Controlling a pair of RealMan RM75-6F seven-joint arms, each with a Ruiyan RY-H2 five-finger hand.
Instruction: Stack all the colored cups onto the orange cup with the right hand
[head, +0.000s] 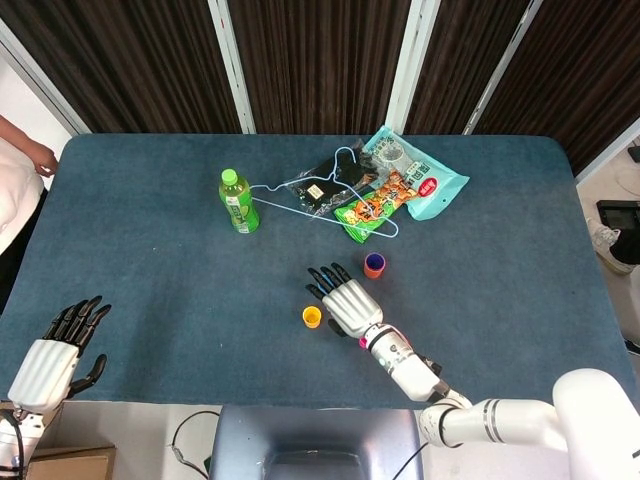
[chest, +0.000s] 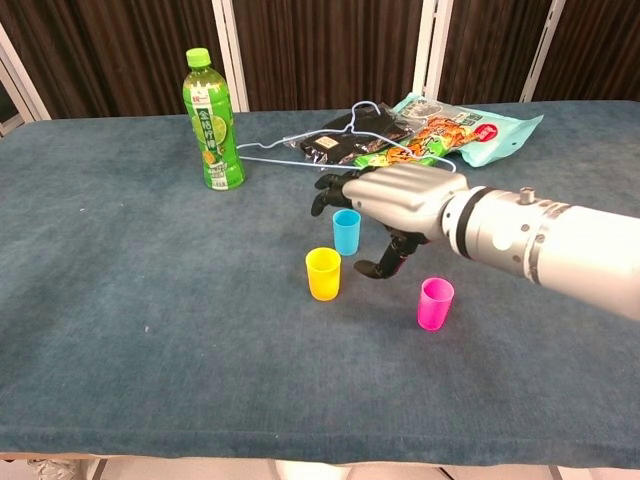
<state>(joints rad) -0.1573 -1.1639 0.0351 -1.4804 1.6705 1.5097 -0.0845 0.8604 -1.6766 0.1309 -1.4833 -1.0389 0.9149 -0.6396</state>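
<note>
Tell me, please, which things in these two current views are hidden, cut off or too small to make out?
- Orange cup: hidden in the chest view behind the right hand; a dark cup shows inside it in the head view.
- Blue cup: hidden in the head view under the right hand.
- Pink cup: only a sliver shows in the head view beside the wrist.
- Left hand: absent from the chest view.
- Snack bag print: too small to read.

I see the orange cup (head: 374, 265) upright beyond my right hand (chest: 395, 200), a dark cup nested inside. The blue cup (chest: 346, 231) stands under my fingertips, the yellow cup (chest: 323, 273) just left of them, the pink cup (chest: 435, 303) beneath my wrist.
</note>
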